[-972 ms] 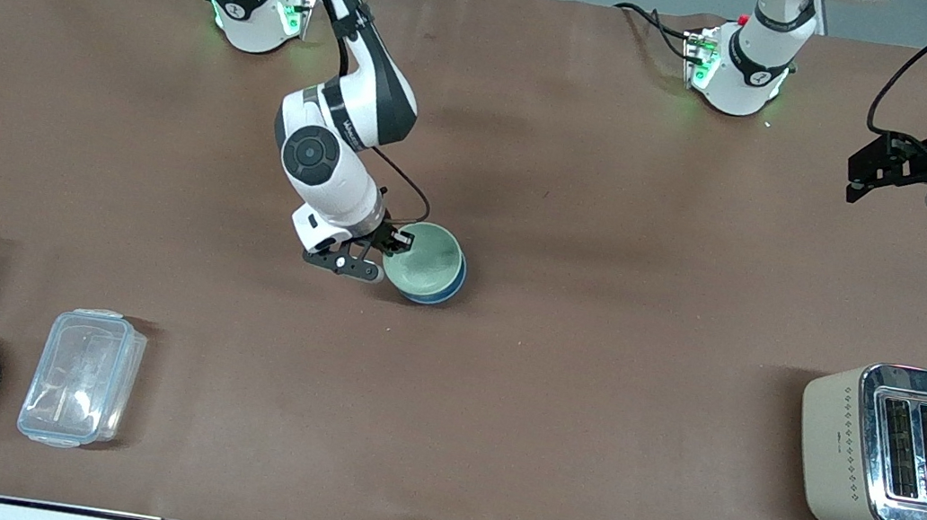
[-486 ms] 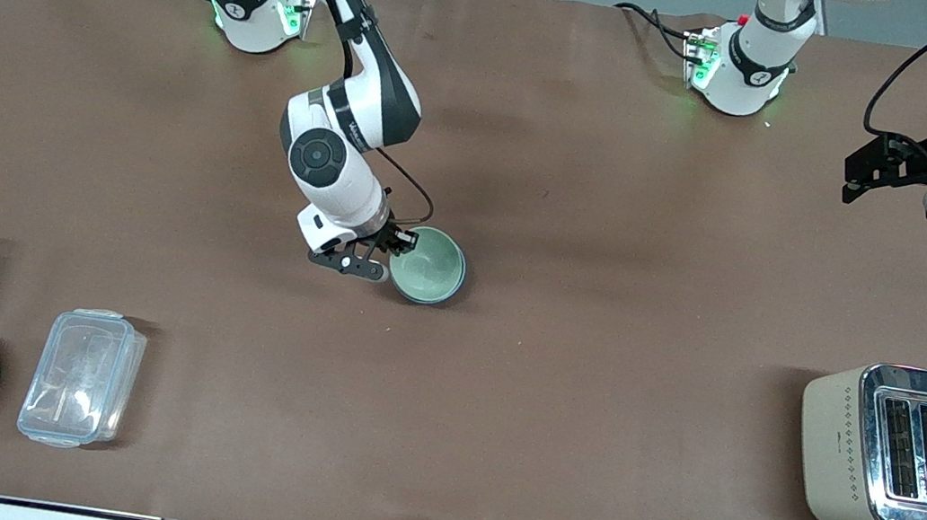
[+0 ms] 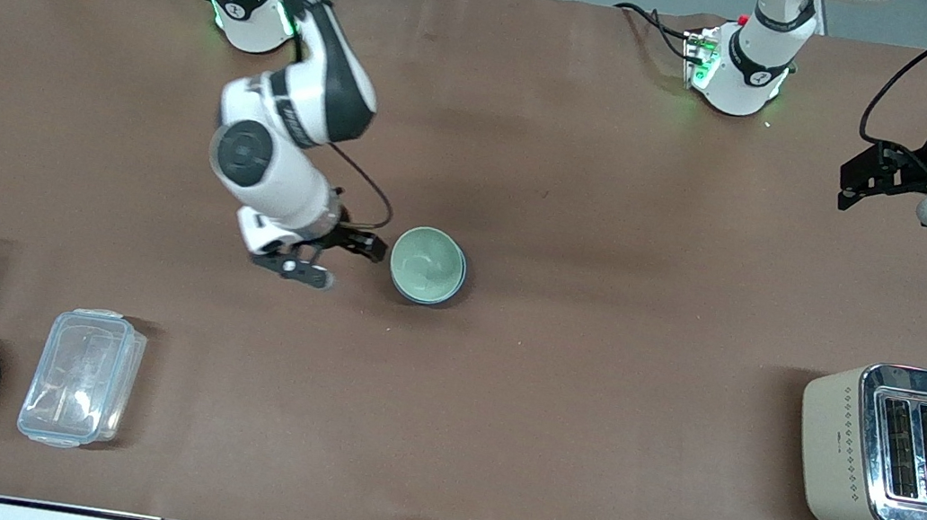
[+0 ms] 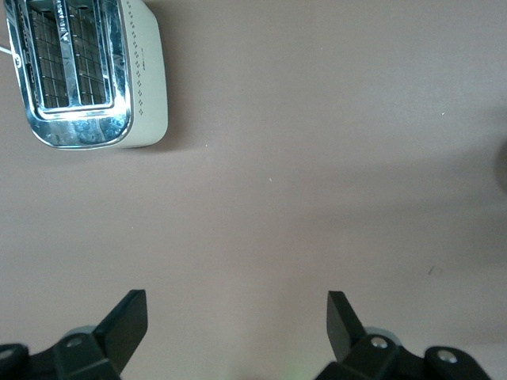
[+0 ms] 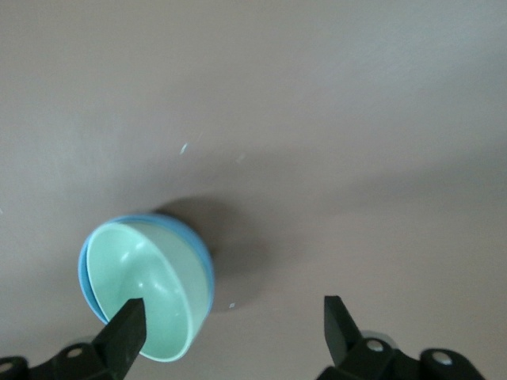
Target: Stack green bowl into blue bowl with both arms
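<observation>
At mid-counter (image 3: 574,248), the right tool (image 3: 334,258) hangs spread wide and empty just beside the green bowl (image 3: 425,264), toward the right arm's end. That bowl sits nested inside the blue bowl (image 3: 455,281), only whose rim shows. The left tool (image 4: 236,323), also wide and empty, waits over the counter's left-arm end above the toaster (image 3: 890,451), well apart, so the right arm is much nearer.

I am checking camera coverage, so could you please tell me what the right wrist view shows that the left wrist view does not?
Only the right wrist view shows the green bowl nested in the blue bowl, with the right tool open and clear of them. Only the left wrist view shows the toaster, with the left tool open and holding nothing. Both show the brown table.
</observation>
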Controlling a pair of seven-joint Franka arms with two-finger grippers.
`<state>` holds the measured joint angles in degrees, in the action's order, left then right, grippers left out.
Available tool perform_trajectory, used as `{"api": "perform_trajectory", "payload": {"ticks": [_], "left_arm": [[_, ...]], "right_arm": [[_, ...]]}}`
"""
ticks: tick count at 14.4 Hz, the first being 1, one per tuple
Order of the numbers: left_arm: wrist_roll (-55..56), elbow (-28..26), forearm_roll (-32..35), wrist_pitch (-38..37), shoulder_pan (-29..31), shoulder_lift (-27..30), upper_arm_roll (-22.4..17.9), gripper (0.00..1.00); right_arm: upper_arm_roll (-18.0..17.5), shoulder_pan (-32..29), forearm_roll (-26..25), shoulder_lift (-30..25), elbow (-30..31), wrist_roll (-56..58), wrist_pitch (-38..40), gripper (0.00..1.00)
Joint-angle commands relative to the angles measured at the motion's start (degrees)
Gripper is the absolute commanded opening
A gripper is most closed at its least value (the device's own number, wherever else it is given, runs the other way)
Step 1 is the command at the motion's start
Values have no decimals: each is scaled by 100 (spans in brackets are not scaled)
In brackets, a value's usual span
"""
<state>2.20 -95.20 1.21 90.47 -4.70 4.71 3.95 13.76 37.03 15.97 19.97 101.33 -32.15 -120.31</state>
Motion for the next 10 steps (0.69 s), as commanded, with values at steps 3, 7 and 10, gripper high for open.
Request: {"api": "perform_trajectory", "payload": {"ticks": [3, 7, 10], "left_arm": [[8, 195, -86, -20, -31, -137, -17, 100], [-18, 212, -69, -20, -5, -137, -26, 100], [-18, 283, -42, -20, -5, -172, -26, 100]], "right_arm": [[793, -335, -1244, -1047, 80, 312, 674, 100], [1076, -1178, -1298, -1644, 115, 2254, 1210, 100], [1085, -1566, -1543, -2022, 107, 2546, 1527, 100]]}}
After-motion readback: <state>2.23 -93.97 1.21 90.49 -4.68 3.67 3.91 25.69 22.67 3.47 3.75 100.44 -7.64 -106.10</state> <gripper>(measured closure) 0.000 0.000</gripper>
